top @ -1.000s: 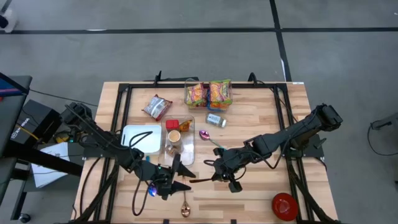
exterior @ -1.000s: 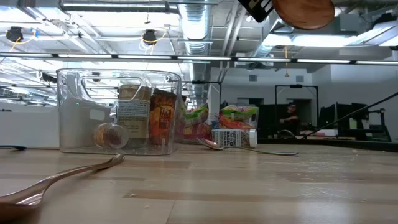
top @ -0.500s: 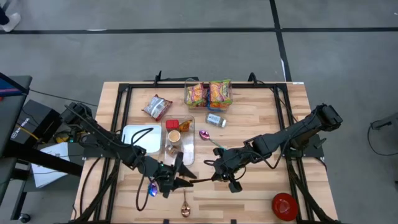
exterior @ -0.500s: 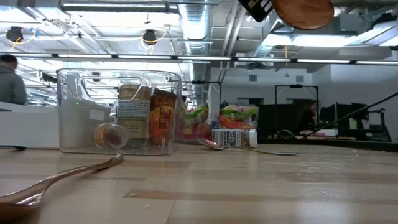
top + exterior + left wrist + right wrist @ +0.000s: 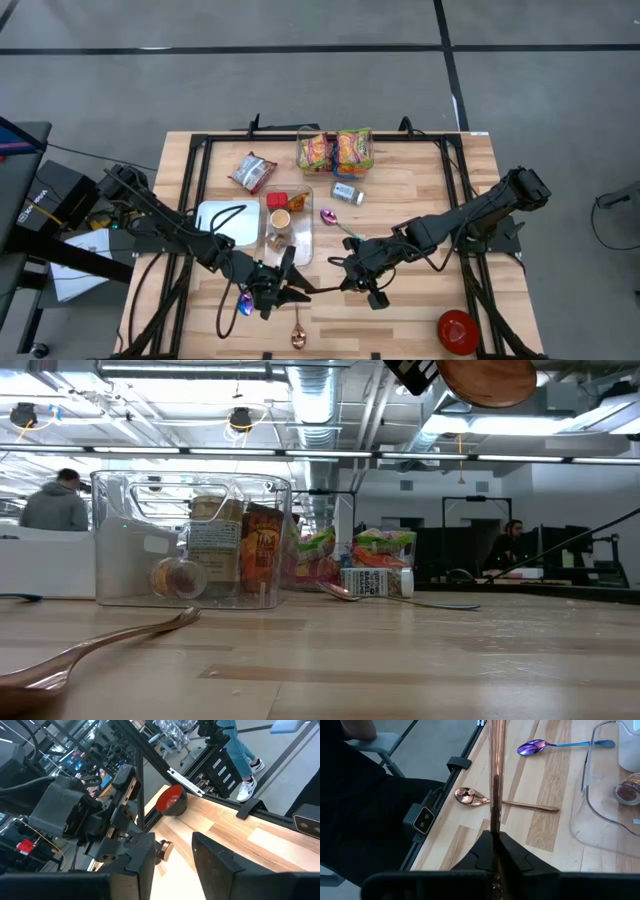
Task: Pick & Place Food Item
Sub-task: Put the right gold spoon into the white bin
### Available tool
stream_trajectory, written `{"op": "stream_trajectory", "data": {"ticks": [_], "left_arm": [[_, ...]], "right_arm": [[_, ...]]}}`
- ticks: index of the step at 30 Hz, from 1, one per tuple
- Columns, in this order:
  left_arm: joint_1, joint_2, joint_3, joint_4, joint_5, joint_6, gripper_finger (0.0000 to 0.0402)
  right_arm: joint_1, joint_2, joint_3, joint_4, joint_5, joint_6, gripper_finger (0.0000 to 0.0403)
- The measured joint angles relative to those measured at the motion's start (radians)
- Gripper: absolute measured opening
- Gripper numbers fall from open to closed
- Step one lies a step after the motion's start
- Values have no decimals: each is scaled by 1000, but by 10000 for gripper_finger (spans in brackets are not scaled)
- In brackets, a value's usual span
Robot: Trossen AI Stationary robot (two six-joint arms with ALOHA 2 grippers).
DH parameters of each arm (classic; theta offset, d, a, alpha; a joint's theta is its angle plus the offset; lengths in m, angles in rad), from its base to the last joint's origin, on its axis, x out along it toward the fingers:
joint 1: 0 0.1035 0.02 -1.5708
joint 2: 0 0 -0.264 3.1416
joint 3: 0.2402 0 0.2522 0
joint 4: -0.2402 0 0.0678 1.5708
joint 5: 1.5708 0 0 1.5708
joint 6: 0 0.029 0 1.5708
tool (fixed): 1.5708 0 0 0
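My right gripper (image 5: 347, 281) is shut on a thin copper spoon (image 5: 495, 780) held above the table's near middle. The spoon runs toward the table's left (image 5: 325, 287). Its round end shows at the top of the low view (image 5: 490, 375). My left gripper (image 5: 298, 291) is open just left of the spoon's handle end, which shows ahead between its fingers (image 5: 162, 851); I cannot see them touch. A clear bin (image 5: 288, 228) behind them holds a jar and packets. Snack bags (image 5: 335, 150) lie at the far edge. My right gripper pinches the copper spoon's handle (image 5: 493, 832) between its two fingers, near the round bowl. The spoon sticks straight out ahead of the fingers, toward the table's left. It is roughly level and lifted clear of the table.
A second copper spoon (image 5: 298, 335) and a blue-purple spoon (image 5: 245, 300) lie near the front edge, and a pink spoon (image 5: 335, 220) lies beside the bin. A white tray (image 5: 225, 220), a silver packet (image 5: 250, 172), a small carton (image 5: 347, 193) and a red bowl (image 5: 457, 330) are around.
My left gripper has stayed almost in place, close to the free end of the held spoon. My right gripper and the spoon have kept still.
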Motion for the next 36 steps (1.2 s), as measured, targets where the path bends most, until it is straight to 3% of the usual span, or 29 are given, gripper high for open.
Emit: {"op": "stream_trajectory", "data": {"ticks": [10,15,23,32,36], "left_arm": [[1,0,0,-1,5,1,19],[9,0,-1,-6,8,2,9],[15,0,-1,-15,-8,1,4],[15,0,-1,-30,-7,-36,4],[15,-19,-1,-101,-30,-61,3]], "right_arm": [[0,0,0,1,0,-1,6],[1,0,0,2,4,-1,28],[1,0,0,9,56,0,100],[1,0,-1,49,108,0,238],[1,-6,-1,43,116,0,279]]}}
